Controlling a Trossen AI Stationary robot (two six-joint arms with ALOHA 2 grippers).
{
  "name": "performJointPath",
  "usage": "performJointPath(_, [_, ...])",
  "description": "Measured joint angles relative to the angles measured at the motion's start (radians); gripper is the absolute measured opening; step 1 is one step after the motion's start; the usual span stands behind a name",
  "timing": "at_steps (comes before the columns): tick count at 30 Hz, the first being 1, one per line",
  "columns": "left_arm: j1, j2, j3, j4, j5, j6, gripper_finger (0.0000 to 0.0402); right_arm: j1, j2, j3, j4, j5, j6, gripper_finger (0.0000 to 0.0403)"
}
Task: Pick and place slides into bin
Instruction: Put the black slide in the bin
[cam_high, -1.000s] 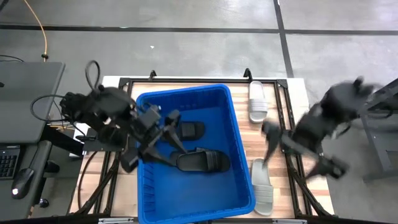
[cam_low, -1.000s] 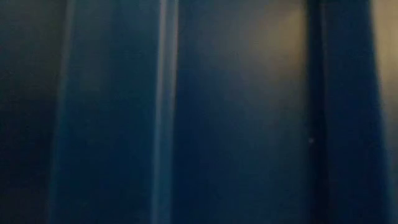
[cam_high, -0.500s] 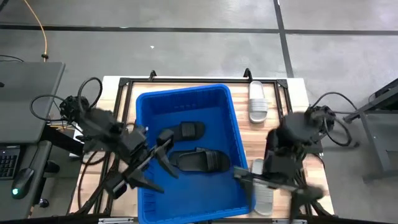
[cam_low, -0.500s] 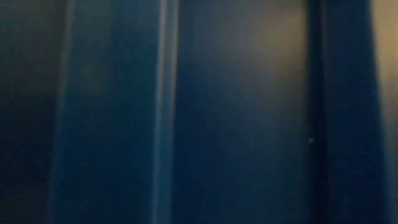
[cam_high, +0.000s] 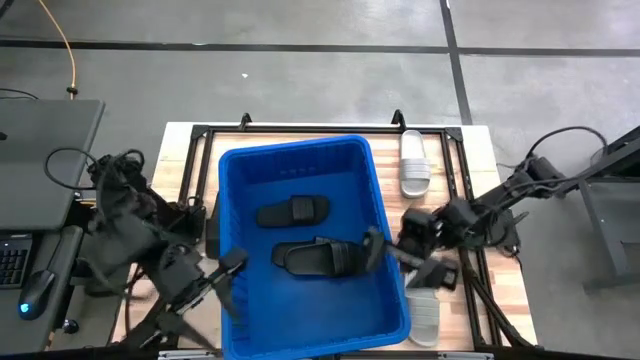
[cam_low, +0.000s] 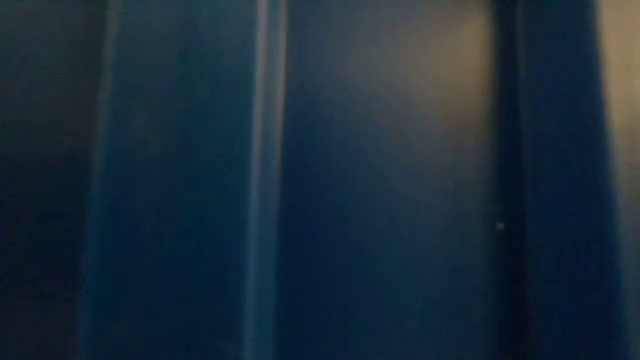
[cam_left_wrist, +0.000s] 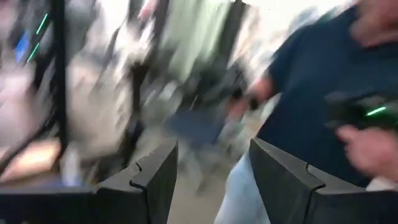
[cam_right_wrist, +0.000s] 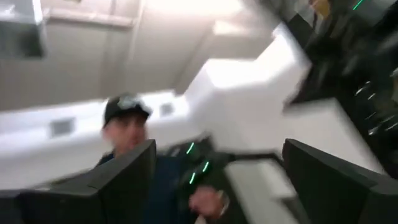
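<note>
High view: evenly and brightly lit, with no glare and only soft shadows inside the bin (cam_high: 240, 190). The bin, the two black slides in it and the table beside it are sharp; both arms, left and right of the bin, are smeared by motion. Low view: dim, dark blue and wholly out of focus, probably the bin wall close to the lens. Both wrist views: heavy motion blur throughout. The right wrist view shows pale, washed-out areas overhead; a person (cam_left_wrist: 323, 81) appears streaked.

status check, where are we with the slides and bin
Both end effectors open, empty: left, right. Two black slides in bin; two pale slides on table. Nothing blocking.
</note>
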Motion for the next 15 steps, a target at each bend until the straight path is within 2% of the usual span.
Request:
performJointPath(4, [-0.004, -0.005, -0.001, -0.342, -0.162, -0.113, 0.0191, 0.017, -0.076, -0.107, -0.008, 0.176, -0.008, 0.0339])
performJointPath(6, [-0.003, -0.005, -0.002, -0.519, -0.239, -0.189, 0.0191, 0.034, -0.1, -0.135, -0.018, 0.223, -0.019, 0.0338])
performJointPath(11, [-0.023, -0.007, -0.002, -0.893, -0.311, -0.367, 0.0191, 0.065, -0.133, -0.154, -0.002, 0.21, -0.006, 0.0338])
performJointPath(15, [-0.112, -0.008, -0.002, -1.039, -0.356, -0.431, 0.0191, 0.073, -0.139, -0.155, -0.033, 0.182, 0.02, 0.0338])
